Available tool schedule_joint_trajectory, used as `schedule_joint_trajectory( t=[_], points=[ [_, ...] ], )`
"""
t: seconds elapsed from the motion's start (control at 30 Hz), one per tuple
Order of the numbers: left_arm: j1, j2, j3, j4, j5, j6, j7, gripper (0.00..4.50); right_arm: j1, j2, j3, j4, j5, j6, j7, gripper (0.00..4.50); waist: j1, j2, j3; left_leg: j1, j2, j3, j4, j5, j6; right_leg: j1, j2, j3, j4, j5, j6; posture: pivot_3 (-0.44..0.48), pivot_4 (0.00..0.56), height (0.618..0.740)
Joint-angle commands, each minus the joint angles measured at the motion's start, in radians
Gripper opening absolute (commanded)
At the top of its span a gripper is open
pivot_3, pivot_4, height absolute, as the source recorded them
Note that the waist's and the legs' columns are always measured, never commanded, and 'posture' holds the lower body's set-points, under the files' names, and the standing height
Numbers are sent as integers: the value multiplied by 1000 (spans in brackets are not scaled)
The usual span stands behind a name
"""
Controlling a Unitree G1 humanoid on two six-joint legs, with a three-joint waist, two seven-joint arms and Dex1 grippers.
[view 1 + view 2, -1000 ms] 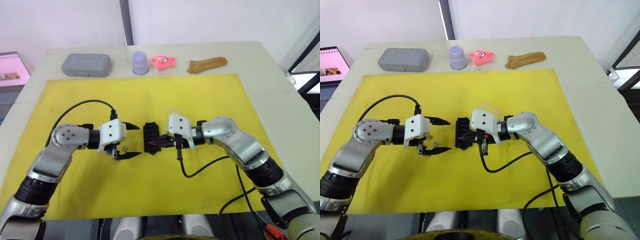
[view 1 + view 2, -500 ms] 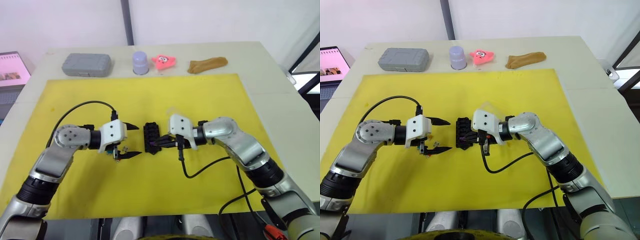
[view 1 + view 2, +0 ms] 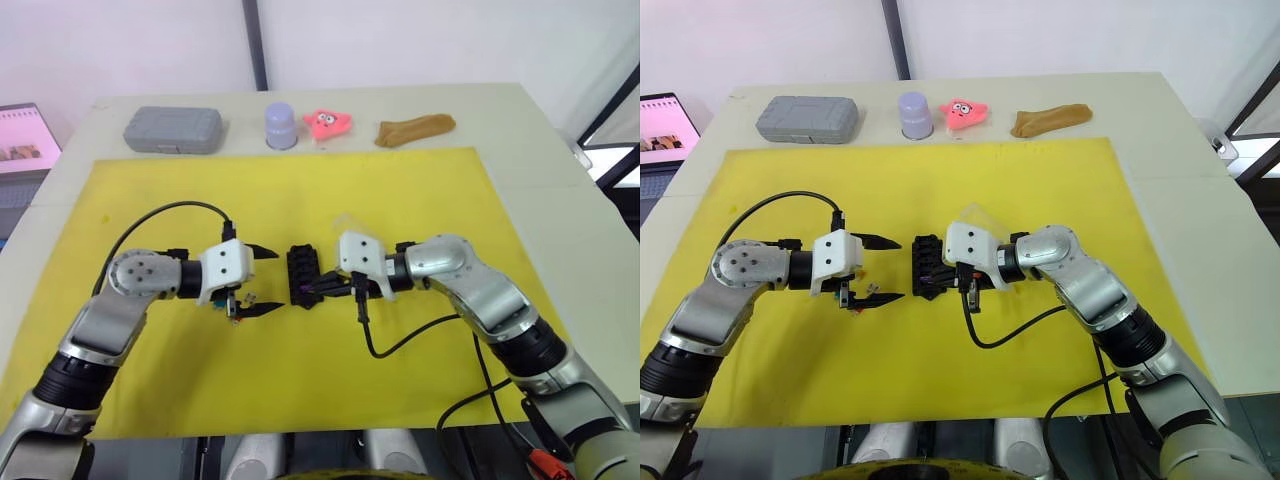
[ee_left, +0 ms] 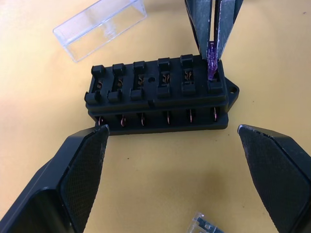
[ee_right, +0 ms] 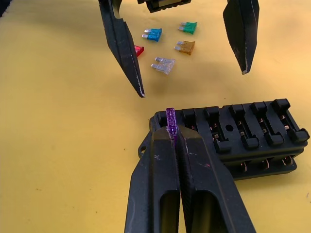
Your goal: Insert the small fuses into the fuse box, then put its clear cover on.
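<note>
First fuse going in, five to go, cover still off.

Right gripper [image 5: 171, 127] pinches the purple fuse [image 5: 170, 118] over an end slot of the fuse box [image 4: 158, 97], mid-mat; not seated yet by the look. Left gripper [image 3: 880, 268] hovers just left of the box, fingers spread, empty. Five loose fuses [image 5: 164, 64] lie on the yellow mat [image 3: 400, 190]. Clear cover [image 4: 99, 28] lies beside the box.

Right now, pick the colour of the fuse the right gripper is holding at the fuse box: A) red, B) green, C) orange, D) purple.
D: the right gripper is shut on the purple fuse at an end slot of the fuse box; the other fuses lie loose on the mat.
</note>
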State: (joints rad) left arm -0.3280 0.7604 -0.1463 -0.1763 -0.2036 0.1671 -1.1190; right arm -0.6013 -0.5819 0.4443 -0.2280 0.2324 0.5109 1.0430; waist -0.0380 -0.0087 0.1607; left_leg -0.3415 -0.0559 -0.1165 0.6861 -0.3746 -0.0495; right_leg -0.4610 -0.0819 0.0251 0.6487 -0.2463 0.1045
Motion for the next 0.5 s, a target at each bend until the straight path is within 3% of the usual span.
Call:
schedule_joint_trajectory(
  t=[0.03,0.5],
  points=[
    [-6,-3,7,-9,2,-19,4,4457,9,-1,9,2,-30,-32,12,0,0,0,0,0,0,0,0,0,0,0,0,0,0,0,0,0,150,740],
    [-22,-18,1,-6,7,-15,6,4457,8,21,-20,-7,-17,-34,35,0,-1,0,0,0,0,0,0,0,0,0,0,0,0,0,0,0,150,740]
  ],
)
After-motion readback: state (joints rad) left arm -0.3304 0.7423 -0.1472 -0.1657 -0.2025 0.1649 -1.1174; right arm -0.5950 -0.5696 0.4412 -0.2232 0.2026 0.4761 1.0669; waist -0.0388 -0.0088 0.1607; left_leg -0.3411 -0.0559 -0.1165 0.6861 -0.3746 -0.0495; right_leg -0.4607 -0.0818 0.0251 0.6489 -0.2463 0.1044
